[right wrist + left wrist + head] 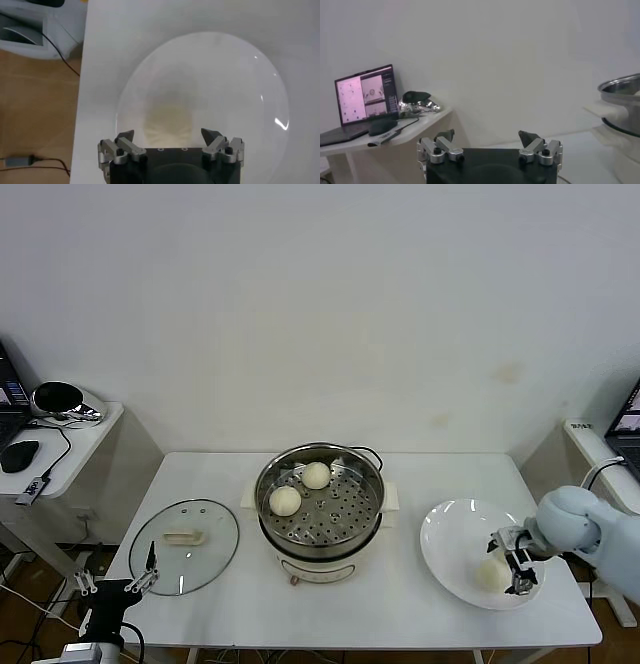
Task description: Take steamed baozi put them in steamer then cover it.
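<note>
Nearest the head camera, my left claw (118, 586) is idling at the bench's (400, 604) front left corner, just beside the cover (184, 546), which is lying flat with its handle up, ready to be lifted later. In the middle the steamer (320, 509) is sitting open with two steamed baozi (285, 500) on its perforated tray. To the right, my right claw (515, 566) is reaching over the white plate (455, 534), where one more bun (491, 574) is resting near the front rim; its fingers are straddling that bun's right side, and I judge I am setting up to grasp it.

From my left wrist, the left claw (487, 145) is gaping wide and holding nothing. The steamer's rim (620, 90) is showing off to one side; a laptop (365, 95) is standing on a side table well apart.

From my right wrist, the right claw (169, 140) is spread wide open, its fingertips (126, 136) apart on either side of the bun (167, 122) lying on the plate (240, 65). I am not yet pinching it, and I cannot tell whether a pad is touching.
</note>
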### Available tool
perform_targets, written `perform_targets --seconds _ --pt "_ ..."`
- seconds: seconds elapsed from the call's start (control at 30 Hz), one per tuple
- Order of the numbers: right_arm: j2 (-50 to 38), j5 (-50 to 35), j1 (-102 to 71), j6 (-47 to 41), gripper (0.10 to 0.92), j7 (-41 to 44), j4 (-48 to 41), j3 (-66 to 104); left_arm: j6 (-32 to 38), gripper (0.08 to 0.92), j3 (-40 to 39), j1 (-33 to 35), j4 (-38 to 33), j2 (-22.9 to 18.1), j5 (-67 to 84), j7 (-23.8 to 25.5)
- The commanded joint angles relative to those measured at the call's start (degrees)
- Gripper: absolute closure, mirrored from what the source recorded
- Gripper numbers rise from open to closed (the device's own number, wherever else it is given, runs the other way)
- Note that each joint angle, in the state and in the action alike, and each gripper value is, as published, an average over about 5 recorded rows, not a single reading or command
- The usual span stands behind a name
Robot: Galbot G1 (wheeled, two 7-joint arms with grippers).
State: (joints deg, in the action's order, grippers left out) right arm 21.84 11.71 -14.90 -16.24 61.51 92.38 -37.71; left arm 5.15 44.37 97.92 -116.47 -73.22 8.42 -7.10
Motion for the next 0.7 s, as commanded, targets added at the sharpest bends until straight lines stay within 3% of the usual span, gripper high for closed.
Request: perform_targets --seconds 0.03,0.7 --pt "3.34 2.3 -4.35 0.25 0.203 -0.79 -5.07 3.25 0.03 0.177 0.18 0.08 0.1 -0.01 -0.03 -0.02" --pt "5.99 2.4 -3.5 0.18 0.315 -1.3 -7.92 3.01 0.17 0.177 0.39 0.17 0.19 -0.2 0.02 -0.08"
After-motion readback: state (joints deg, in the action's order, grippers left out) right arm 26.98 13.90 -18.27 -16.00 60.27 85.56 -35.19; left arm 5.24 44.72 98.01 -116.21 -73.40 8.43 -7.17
